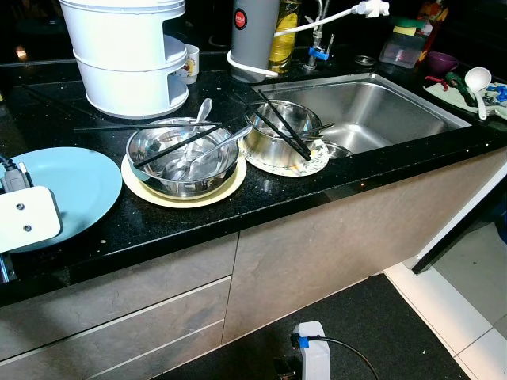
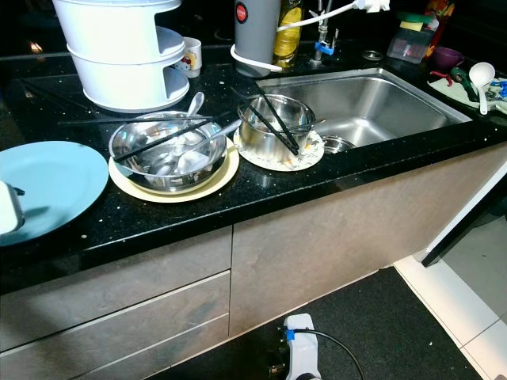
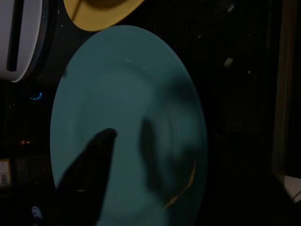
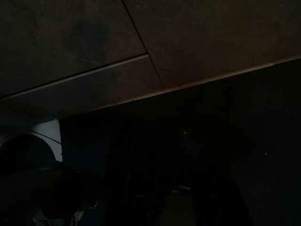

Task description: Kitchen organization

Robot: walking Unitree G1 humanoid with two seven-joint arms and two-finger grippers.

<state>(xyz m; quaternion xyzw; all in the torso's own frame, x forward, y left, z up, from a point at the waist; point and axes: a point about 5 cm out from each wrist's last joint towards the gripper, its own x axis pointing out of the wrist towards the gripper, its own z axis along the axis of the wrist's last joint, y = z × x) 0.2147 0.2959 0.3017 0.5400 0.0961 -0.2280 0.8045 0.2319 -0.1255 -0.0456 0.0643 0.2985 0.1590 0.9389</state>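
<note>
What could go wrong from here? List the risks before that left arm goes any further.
1. The left gripper hovers over the blue plate, which sits near the counter's front edge; a clumsy grab could push it off.
2. Loose black chopsticks lie across the steel bowl and the small pot; lifting either could scatter them.
3. The spoons in the bowl could slide out if it tilts.

The blue plate (image 1: 71, 186) is cut off at the head view's left edge, and the left arm's white housing (image 1: 24, 218) covers part of it. In the left wrist view, the left gripper (image 3: 117, 160) over the plate is blurred; finger spacing is indeterminate. The right wrist view is nearly black; only the cabinet fronts (image 4: 141, 52) are discernible.
</note>
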